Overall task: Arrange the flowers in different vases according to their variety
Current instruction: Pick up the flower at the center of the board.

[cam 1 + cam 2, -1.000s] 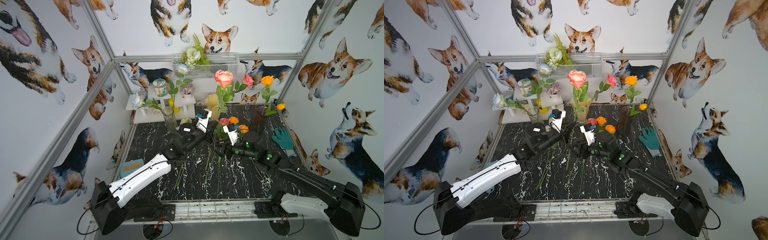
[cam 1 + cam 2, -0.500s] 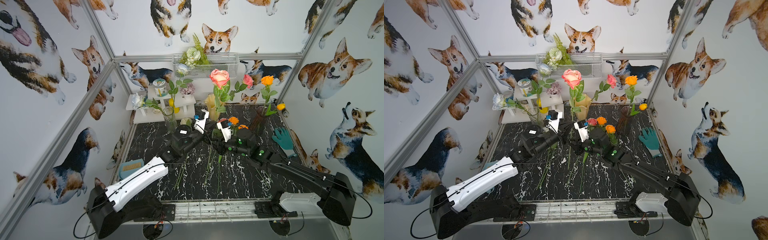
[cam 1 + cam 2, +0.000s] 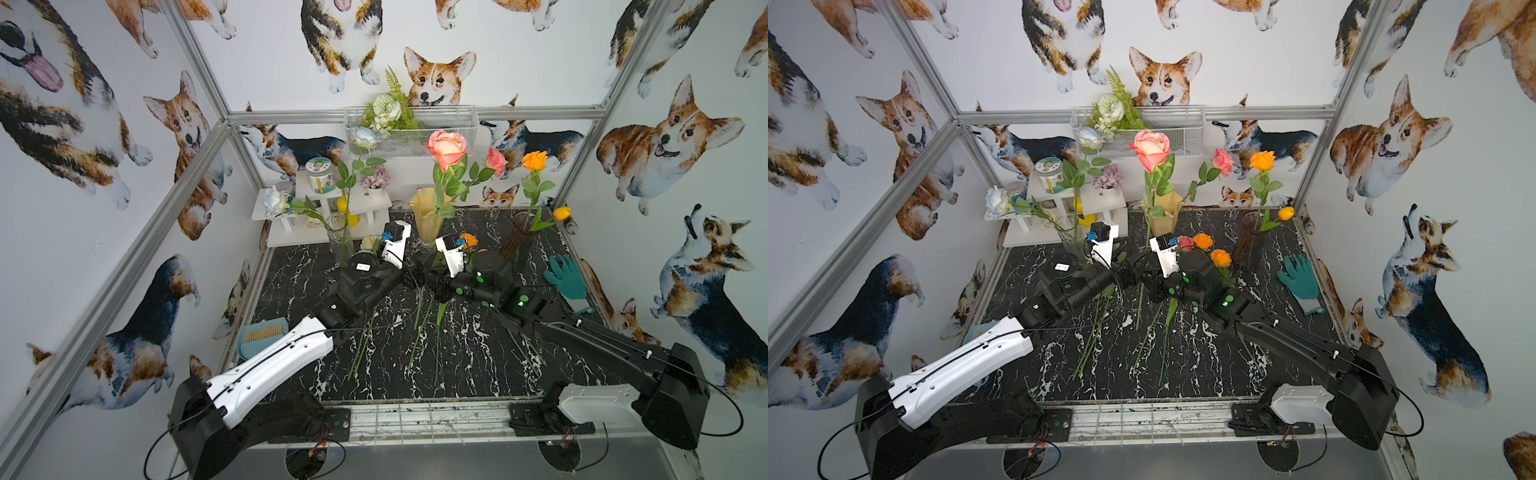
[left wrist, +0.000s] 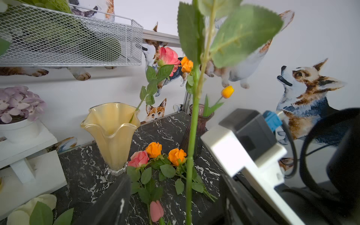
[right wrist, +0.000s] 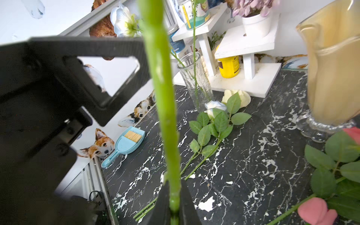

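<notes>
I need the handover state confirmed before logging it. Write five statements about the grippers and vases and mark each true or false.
1. The right gripper is shut on the green stem of the large pink rose. True.
2. The left gripper is clamped on that same stem. False: its jaws stand apart, with the stem passing between them.
3. The dark purple ribbed glass vase holds an orange rose and an orange-yellow tulip. True.
4. The cream-yellow wavy-rimmed vase is empty. False: a smaller pink rose stands in it.
5. The clear textured glass vase holds white roses. True.
</notes>
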Action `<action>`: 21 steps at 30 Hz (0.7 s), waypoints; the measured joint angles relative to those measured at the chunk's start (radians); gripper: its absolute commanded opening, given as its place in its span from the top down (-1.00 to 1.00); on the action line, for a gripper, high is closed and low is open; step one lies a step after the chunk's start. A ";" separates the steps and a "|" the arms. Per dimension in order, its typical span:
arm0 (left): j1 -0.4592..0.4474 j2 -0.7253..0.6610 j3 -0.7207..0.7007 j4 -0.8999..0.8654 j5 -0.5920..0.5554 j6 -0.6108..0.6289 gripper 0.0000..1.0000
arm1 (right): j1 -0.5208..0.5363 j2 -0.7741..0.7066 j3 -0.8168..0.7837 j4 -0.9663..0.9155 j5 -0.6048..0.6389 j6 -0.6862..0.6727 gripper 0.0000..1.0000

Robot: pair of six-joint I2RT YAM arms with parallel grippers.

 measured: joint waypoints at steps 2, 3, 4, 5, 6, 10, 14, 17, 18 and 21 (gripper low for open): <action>0.007 -0.016 -0.011 -0.012 -0.007 0.001 -0.76 | -0.025 0.013 0.021 -0.023 -0.001 -0.021 0.93; 0.014 -0.024 -0.018 -0.021 -0.013 0.000 -0.79 | -0.043 0.020 0.039 -0.039 0.004 -0.035 0.93; 0.021 -0.032 -0.027 -0.032 -0.023 0.000 -0.84 | -0.063 0.029 0.061 -0.053 0.008 -0.050 0.93; 0.028 -0.039 -0.037 -0.042 -0.031 0.000 -0.84 | -0.079 0.040 0.085 -0.066 0.018 -0.066 0.93; 0.038 -0.048 -0.049 -0.055 -0.033 -0.001 -0.85 | -0.097 0.052 0.116 -0.078 0.030 -0.084 0.94; 0.096 -0.088 -0.104 -0.116 -0.042 -0.009 -0.88 | -0.160 0.108 0.239 -0.111 0.055 -0.163 0.94; 0.172 -0.109 -0.149 -0.171 -0.037 -0.029 -1.00 | -0.221 0.181 0.358 -0.133 0.061 -0.227 0.95; 0.222 -0.116 -0.179 -0.213 -0.032 -0.046 -1.00 | -0.266 0.239 0.442 -0.139 0.082 -0.252 0.96; 0.234 -0.119 -0.188 -0.225 -0.028 -0.046 -1.00 | -0.280 0.264 0.478 -0.138 0.082 -0.257 0.96; 0.254 -0.128 -0.206 -0.251 -0.010 -0.053 -1.00 | -0.316 0.347 0.595 -0.138 0.087 -0.277 0.96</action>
